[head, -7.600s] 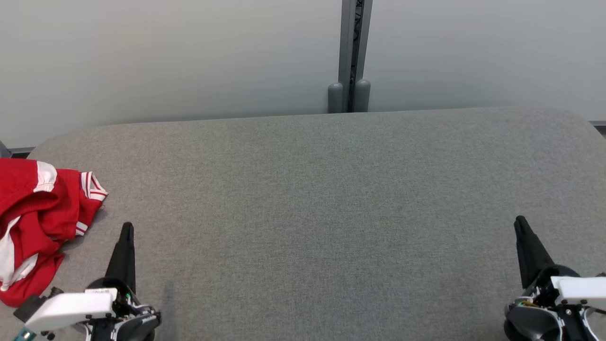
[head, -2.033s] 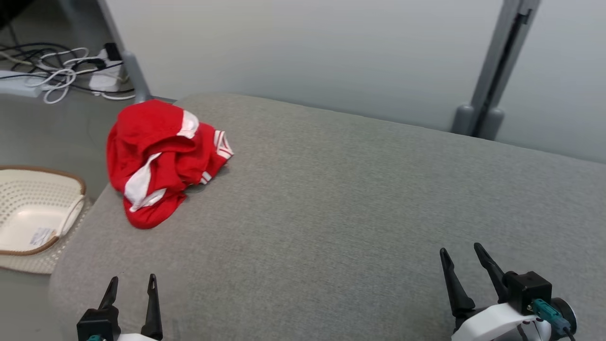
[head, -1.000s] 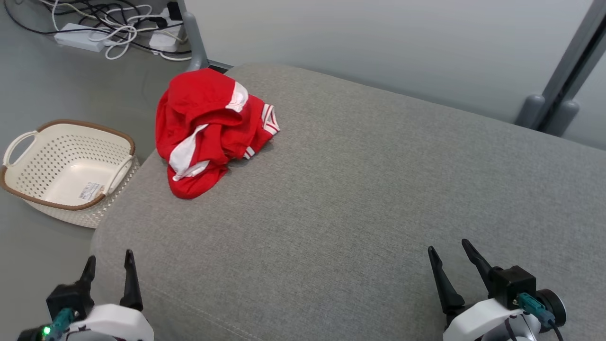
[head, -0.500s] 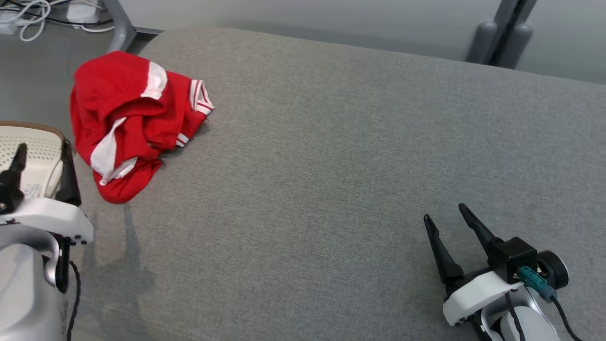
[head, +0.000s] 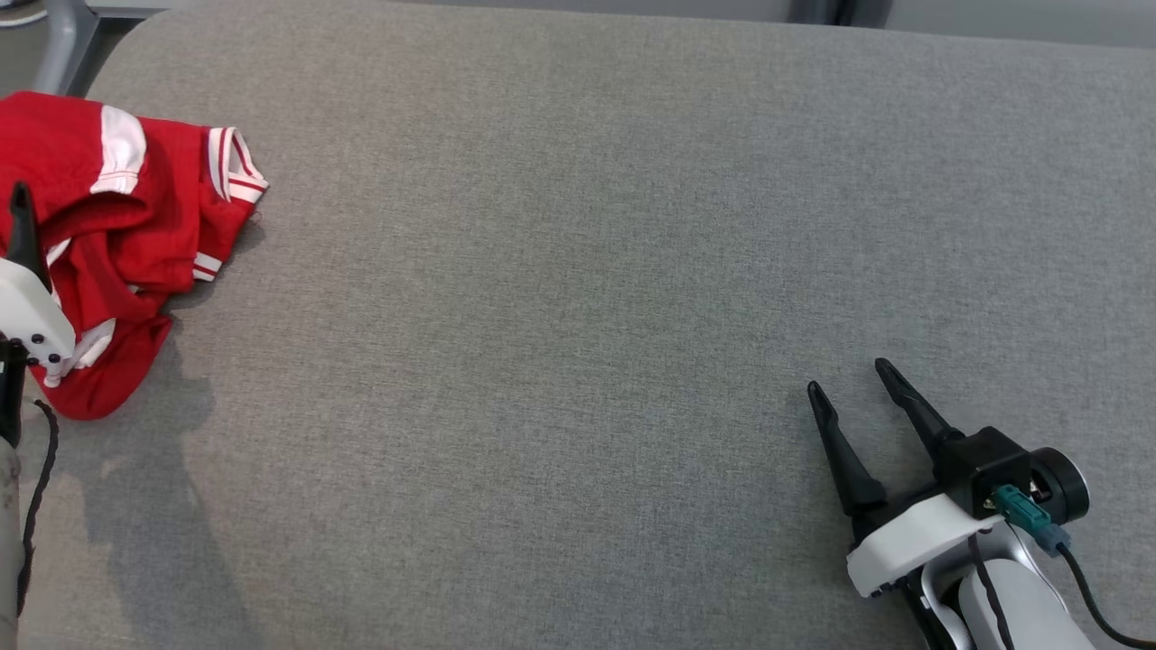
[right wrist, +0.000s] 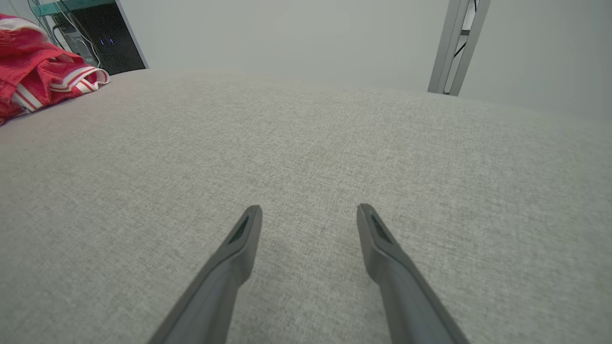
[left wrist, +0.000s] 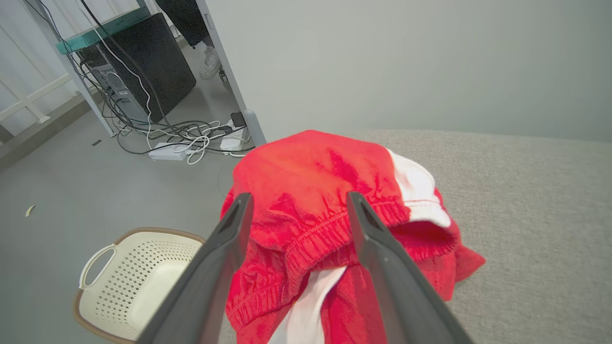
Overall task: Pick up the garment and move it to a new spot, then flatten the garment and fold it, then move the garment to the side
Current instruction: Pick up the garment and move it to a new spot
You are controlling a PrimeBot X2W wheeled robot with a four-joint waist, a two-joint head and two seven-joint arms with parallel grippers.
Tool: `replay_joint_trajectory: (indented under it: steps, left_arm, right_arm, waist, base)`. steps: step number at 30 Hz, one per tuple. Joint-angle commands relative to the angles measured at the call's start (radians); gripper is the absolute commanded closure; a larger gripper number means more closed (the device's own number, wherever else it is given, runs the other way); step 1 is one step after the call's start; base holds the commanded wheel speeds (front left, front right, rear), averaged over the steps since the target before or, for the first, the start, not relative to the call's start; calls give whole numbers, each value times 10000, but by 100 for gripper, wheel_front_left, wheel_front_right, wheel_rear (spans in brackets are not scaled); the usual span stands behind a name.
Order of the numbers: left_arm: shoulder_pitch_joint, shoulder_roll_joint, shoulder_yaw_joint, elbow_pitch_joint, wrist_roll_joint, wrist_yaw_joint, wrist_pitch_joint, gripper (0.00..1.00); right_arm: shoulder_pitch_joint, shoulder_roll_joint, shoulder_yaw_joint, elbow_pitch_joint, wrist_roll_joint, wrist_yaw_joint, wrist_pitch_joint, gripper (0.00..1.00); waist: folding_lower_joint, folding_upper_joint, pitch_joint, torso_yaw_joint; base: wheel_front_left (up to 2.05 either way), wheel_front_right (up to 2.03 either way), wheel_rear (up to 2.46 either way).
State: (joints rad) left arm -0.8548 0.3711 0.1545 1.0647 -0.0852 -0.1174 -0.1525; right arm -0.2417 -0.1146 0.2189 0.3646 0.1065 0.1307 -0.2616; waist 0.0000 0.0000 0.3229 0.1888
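The garment [head: 144, 226] is a crumpled red piece with white stripes, lying at the far left end of the grey padded table [head: 578, 271]. In the left wrist view my left gripper [left wrist: 296, 203] is open, its two fingers straddling the garment's [left wrist: 325, 191] elastic hem from just above. One left fingertip [head: 20, 212] shows at the left edge of the head view, over the garment. My right gripper [head: 849, 379] stands open low over bare table at the lower right, far from the garment [right wrist: 43, 76], with nothing between its fingers [right wrist: 244, 229].
A cream perforated basket [left wrist: 138, 282] sits on the floor beside the table's left end. Cables and a power strip [left wrist: 177, 143] lie on the floor by a black computer case [left wrist: 143, 62]. A grey post [right wrist: 454, 43] stands behind the table.
The head camera has swung and tipped down, so the scene shifted. My left gripper has advanced from beside the basket to over the garment. The right gripper has opened and moved lower and sideways.
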Motion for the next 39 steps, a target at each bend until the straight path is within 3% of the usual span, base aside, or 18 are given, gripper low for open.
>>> replay_joint_trajectory:
  steps: [1,5,14,15,16,17,23,31,39]
  left_arm:
    - [-312,111,-64,223,-55,-47,198,0]
    - [-740,301,5,952,-239,32,866,0]
    - [-969,395,391,1783,-747,526,1310,0]
    - [-980,412,419,1828,-795,566,1363,31]
    - [-988,436,427,1860,-829,586,1366,91]
    - [-992,445,425,1893,-837,585,1385,100]
    - [-953,484,382,1922,-909,582,996,100]
    - [-1507,615,-159,1528,-679,138,-61,100]
    - [-2076,-65,-1066,1251,-510,-122,-498,100]
  right_arm:
    - [-115,-88,-1,-55,5,1,-50,0]
    - [-169,-89,65,-81,-28,1,-50,0]
    - [-306,-176,164,-3,35,-1,-50,0]
    - [-299,-198,163,-3,48,-1,-50,0]
    - [-302,-215,157,5,61,-1,-50,0]
    - [-311,-219,148,17,77,-1,-50,0]
    - [-292,-120,70,55,81,1,-50,0]
    - [-171,183,74,134,253,1,-50,0]
    - [47,482,88,351,533,1,-50,0]
  waist:
    - [0,0,163,-164]
    - [0,0,348,-400]
    - [0,0,638,-832]
    - [0,0,647,-854]
    - [0,0,661,-874]
    - [0,0,672,-888]
    - [0,0,534,-880]
    - [0,0,-208,-989]
    - [0,0,-1147,-1387]
  base:
    - [0,0,0]
    - [0,0,0]
    - [0,0,0]
    - [0,0,0]
    - [0,0,0]
    - [0,0,0]
    - [0,0,0]
    - [0,0,0]
    - [0,0,0]
